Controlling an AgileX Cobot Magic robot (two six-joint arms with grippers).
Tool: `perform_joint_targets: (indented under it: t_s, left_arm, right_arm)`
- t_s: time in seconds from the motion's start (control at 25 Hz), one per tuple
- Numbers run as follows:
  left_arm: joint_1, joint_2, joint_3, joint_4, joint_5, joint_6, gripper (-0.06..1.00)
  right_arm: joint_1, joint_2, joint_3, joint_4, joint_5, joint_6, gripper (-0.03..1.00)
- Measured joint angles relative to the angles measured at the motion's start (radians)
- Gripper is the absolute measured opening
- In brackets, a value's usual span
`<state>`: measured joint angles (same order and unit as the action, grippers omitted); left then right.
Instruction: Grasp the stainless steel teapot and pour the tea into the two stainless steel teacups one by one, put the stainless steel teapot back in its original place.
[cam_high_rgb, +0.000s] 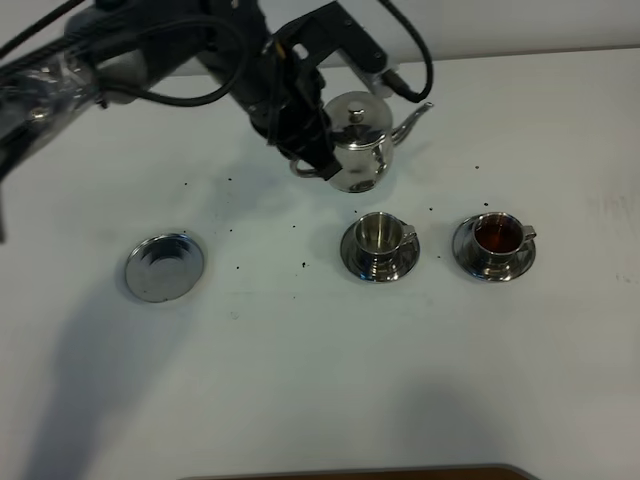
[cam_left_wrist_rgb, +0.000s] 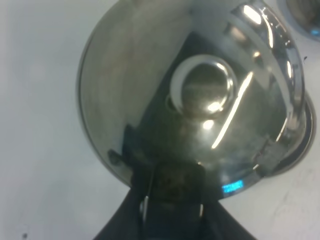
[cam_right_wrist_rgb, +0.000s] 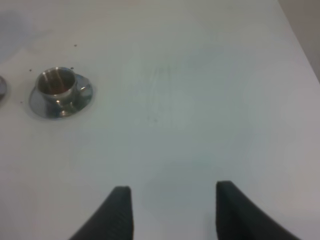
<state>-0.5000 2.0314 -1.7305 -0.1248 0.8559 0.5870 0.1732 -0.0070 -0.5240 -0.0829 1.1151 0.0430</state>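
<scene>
Left gripper (cam_high_rgb: 316, 158) is clamping the teapot (cam_high_rgb: 362, 140), contact mostly hidden; right gripper (cam_right_wrist_rgb: 173, 192) is hanging spread, empty, partly cropped.

Mirror-silver teapot (cam_high_rgb: 360, 140), white tabletop (cam_high_rgb: 300, 360) with dark specks; reddish-brown tea (cam_high_rgb: 494, 237) in the teacup farther from the teapot (cam_high_rgb: 527, 235), nearer teacup (cam_high_rgb: 380, 236) silver; black left hand (cam_high_rgb: 314, 158)

White table (cam_high_rgb: 300, 400), seen from above: a flat round steel coaster disc (cam_high_rgb: 164, 267) lies at left, well apart from two steel saucers set near each other at right. The middle saucer (cam_high_rgb: 378, 276) bears a teacup (cam_high_rgb: 379, 232) showing bare steel inside; the right saucer (cam_high_rgb: 494, 274) bears a teacup (cam_high_rgb: 497, 237) of reddish-brown liquid. Small dark specks (cam_high_rgb: 303, 264) dot the surface.
</scene>
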Motion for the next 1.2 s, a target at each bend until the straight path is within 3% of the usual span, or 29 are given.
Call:
perform_joint_targets:
  t_s: [0.24, 0.4, 0.68, 1.04, 1.2]
  left_arm:
    - [0.036, -0.173, 0.32, -0.002, -0.17, -0.009, 0.28]
    - [0.048, -0.212, 0.443, 0.025, -0.225, 0.023, 0.28]
    - [0.059, -0.214, 0.476, 0.065, -0.262, 0.209, 0.28]
    - [0.059, -0.215, 0.476, 0.068, -0.292, 0.58, 0.28]
    - [0.059, -0.212, 0.476, 0.116, -0.296, 0.642, 0.28]
  right_arm:
    - [0.0, 0.0, 0.0, 0.0, 0.0, 0.0, 0.38]
    - [0.0, 0.0, 0.0, 0.0, 0.0, -0.001, 0.38]
    - [0.0, 0.0, 0.0, 0.0, 0.0, -0.001, 0.38]
    - [0.0, 0.0, 0.0, 0.0, 0.0, -0.001, 0.38]
    - [0.0, 0.0, 0.0, 0.0, 0.0, -0.001, 0.38]
